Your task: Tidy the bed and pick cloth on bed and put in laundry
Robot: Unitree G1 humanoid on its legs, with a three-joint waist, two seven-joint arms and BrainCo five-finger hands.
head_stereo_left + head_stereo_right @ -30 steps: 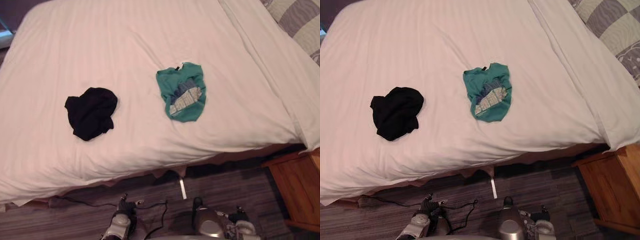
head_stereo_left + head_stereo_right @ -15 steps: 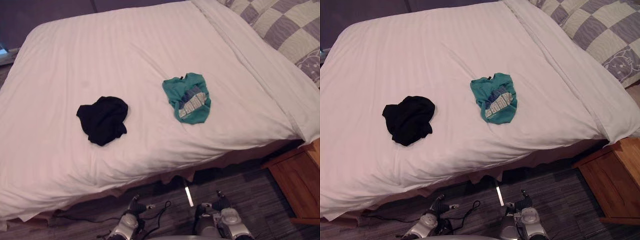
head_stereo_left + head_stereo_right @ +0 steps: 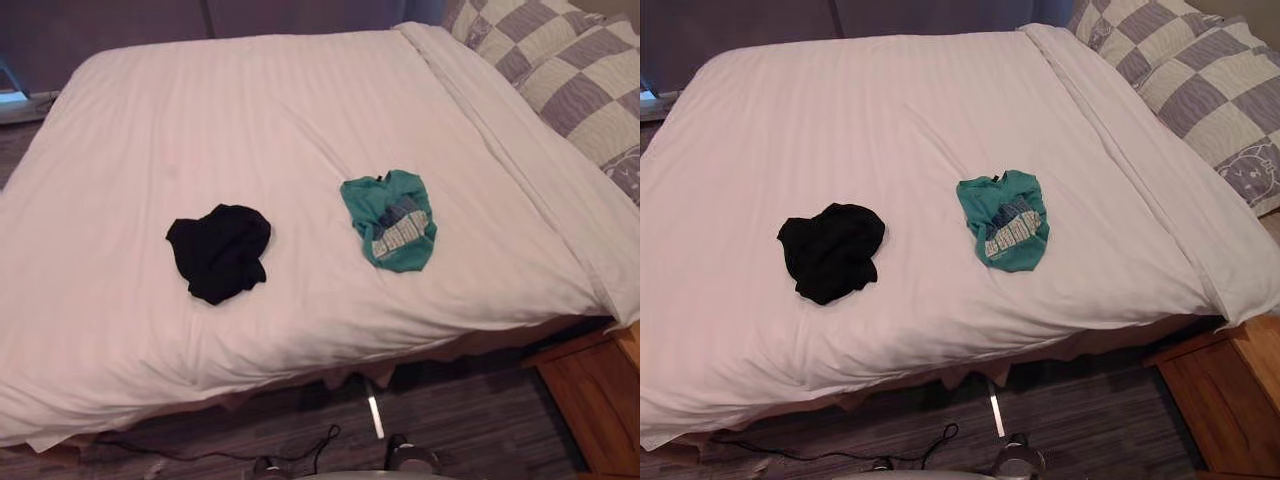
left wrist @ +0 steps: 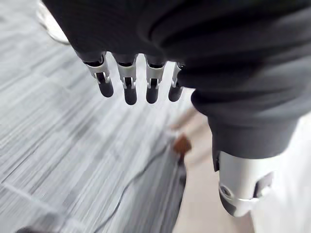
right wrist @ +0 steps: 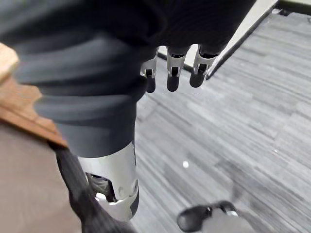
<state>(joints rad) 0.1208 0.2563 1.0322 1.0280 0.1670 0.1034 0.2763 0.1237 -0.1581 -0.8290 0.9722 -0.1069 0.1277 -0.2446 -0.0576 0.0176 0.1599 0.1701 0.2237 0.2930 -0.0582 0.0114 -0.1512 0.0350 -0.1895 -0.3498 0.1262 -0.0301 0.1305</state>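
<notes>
Black cloth (image 3: 218,252) and green cloth (image 3: 390,218) lie apart on bed (image 3: 250,120), toward my edge. Left hand (image 4: 129,85) and right hand (image 5: 173,73) hang over floor, fingers straight, empty: I judge pickup not yet begun.

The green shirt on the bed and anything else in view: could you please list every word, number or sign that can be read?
Green shirt: a pale band in its print may hold lettering, too blurred to read.
Black cloth, white bedcover, checked pillows: no text shows.
</notes>
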